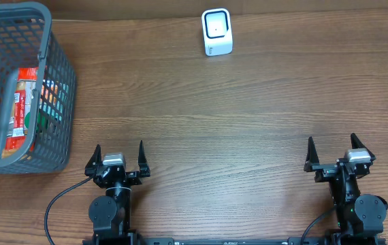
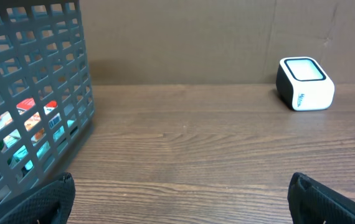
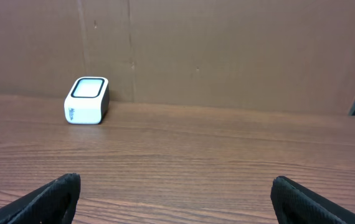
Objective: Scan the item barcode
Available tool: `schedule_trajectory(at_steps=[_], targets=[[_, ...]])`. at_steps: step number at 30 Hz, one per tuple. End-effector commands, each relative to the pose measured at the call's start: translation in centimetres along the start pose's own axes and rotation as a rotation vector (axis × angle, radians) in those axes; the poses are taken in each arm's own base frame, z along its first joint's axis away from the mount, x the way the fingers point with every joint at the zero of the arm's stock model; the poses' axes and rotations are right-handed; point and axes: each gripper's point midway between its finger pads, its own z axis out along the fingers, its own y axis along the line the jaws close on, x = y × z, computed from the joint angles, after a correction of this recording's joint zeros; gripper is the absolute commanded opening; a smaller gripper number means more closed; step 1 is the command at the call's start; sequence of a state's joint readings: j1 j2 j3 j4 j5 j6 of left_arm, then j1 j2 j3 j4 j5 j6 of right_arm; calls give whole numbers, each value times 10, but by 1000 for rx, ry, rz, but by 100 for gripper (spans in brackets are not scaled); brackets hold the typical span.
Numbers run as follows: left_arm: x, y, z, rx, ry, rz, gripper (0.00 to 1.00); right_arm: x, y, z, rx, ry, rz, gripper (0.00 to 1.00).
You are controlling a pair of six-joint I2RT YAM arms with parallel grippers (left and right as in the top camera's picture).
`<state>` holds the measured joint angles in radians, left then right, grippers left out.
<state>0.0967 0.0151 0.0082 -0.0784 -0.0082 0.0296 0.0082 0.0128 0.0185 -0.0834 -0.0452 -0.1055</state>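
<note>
Though half-hidden in mesh basket (image 1: 63,109), red packets (image 1: 25,102); left tool (image 1: 119,148), right tool (image 1: 331,143) both released.

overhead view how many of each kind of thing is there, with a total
grey basket: 1
white scanner: 1
end effectors: 2 (left end effector, right end effector, both open)
packs in the basket: too hidden to count
total counted: 4

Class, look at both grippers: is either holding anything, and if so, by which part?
Nothing is held: the left gripper and right gripper both stand open and empty.
</note>
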Motion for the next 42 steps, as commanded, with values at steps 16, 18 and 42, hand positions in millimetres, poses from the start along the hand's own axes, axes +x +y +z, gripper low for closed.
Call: schedule_trajectory(at_steps=[16, 18, 42], targets=[[-1, -1, 0, 6, -7, 13, 100, 2, -1, 0, 3, -2, -4, 100], [-1, -1, 0, 6, -7, 13, 100, 2, -1, 0, 3, -2, -4, 100], [-1, -1, 0, 6, -7, 13, 100, 2, -1, 0, 3, -2, -4, 100]])
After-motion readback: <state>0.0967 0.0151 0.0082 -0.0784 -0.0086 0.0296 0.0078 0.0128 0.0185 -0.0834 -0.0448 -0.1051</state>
